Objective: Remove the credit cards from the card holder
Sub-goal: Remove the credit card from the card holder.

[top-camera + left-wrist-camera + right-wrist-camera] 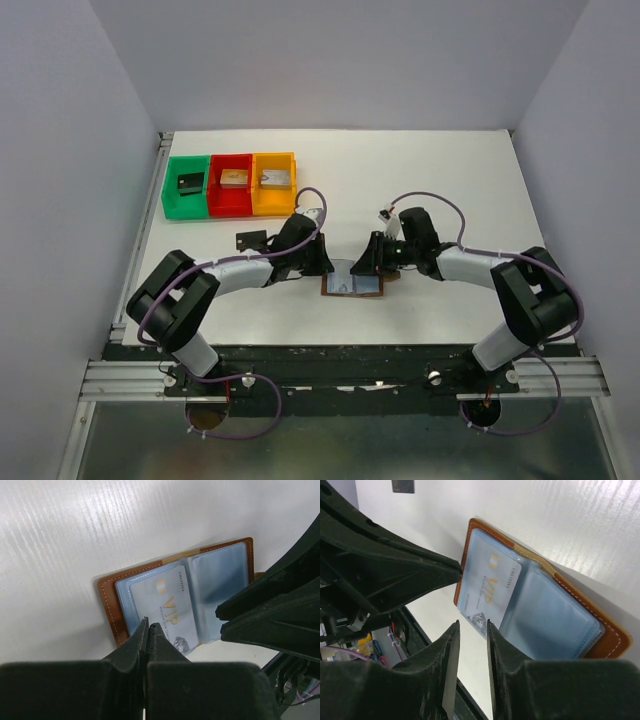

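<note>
Card-pulling step: left end effector [147,625], closed, apparently pins the open wallet [108,605]; right end effector [471,626], slightly parted, must nip the card [491,591] just ahead.

The left arm [240,272] and the right arm [470,265] both reach forward from their bases and bend inward at the elbow. Their wrists point toward each other, low over the middle of the bench [450,180]. The left claw [148,625] has its two fingers pressed together, with no gap visible between them. The right claw [471,626] shows a narrow gap between its fingers. The tips of the two claws are near each other but do not touch.
</note>
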